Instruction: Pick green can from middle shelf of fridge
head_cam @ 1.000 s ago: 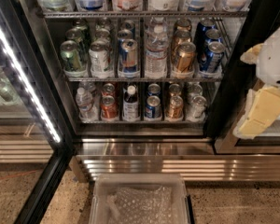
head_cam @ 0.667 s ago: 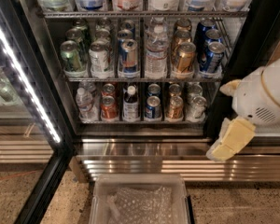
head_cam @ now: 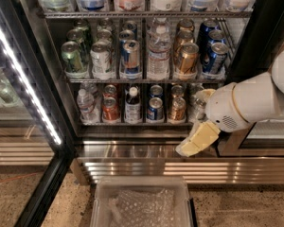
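Claw (head_cam: 197,140) further left, green can (head_cam: 72,56) up-left

Shop or canteen, by the look — a commercial glass-door fridge (head_cam: 51,74) stocked with cans (head_cam: 101,56) in lanes, up-left of the tool (head_cam: 197,140) hanging low.

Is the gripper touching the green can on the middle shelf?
No, the gripper hangs low by the base of the fridge, far from the green can at the left of the middle shelf.
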Controlling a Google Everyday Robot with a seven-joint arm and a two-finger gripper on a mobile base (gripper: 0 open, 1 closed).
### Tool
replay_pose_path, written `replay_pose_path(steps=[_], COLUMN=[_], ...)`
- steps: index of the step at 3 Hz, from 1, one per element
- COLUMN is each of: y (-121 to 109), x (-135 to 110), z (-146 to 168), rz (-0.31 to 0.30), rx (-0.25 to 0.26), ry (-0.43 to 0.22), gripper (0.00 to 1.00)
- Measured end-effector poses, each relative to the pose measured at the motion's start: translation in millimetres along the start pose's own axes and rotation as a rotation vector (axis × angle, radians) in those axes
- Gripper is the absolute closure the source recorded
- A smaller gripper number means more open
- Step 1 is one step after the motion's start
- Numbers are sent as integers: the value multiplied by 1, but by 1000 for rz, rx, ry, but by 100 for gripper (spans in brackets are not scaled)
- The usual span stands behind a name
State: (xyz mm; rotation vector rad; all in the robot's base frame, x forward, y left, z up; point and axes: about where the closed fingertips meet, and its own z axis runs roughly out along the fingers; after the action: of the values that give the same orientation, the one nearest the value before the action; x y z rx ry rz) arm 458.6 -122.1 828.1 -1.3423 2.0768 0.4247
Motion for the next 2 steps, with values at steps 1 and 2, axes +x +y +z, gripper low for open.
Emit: replay_pose_path(steps=[1,2], y=[0,-16], x=[0,-23], z=[0,16], rz=[0,-14], rx=[0,-9], ry=[0,-91], gripper=[0,0])
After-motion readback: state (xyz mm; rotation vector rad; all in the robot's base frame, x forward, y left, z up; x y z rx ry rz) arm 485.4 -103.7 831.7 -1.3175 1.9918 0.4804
